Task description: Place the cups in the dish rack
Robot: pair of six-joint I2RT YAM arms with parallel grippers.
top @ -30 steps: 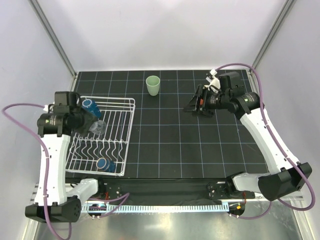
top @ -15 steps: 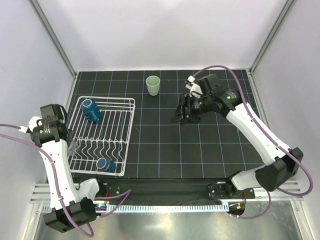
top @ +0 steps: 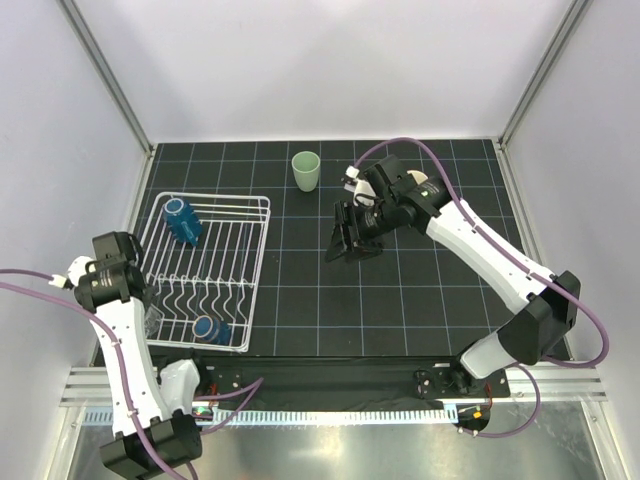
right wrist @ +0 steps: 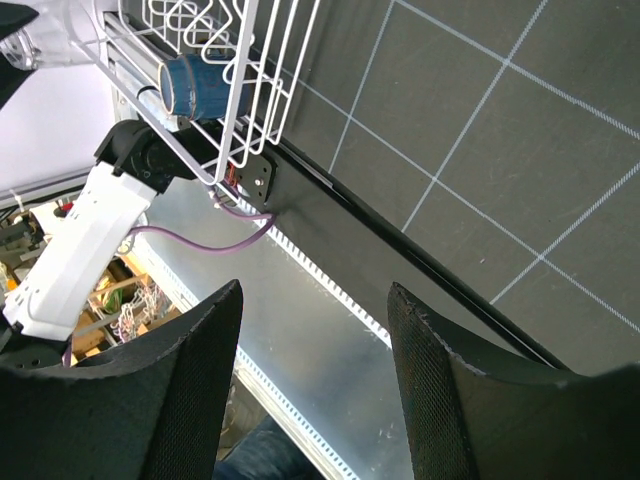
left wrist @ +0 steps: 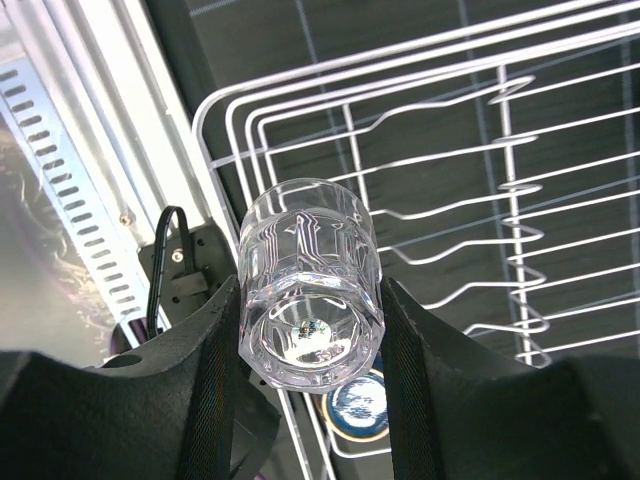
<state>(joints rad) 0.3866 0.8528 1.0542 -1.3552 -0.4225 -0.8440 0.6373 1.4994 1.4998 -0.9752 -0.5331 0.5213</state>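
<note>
Currently, at the left side, the left gripper (left wrist: 310, 300) is clamping the clear glass (left wrist: 310, 250) at the dish rack (left wrist: 430, 150) rim — the right gripper (right wrist: 315, 290) is holding its jaws apart.

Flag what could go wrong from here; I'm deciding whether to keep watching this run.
1. The clear glass is pinched in the left gripper by the corner rim of the dish rack; it might slip or land outside the wires.
2. The small blue mug lies just below the glass in the wrist view; lowering there could knock them together.
3. The open right gripper hangs near the green tumbler and could tip it approaching.
</note>
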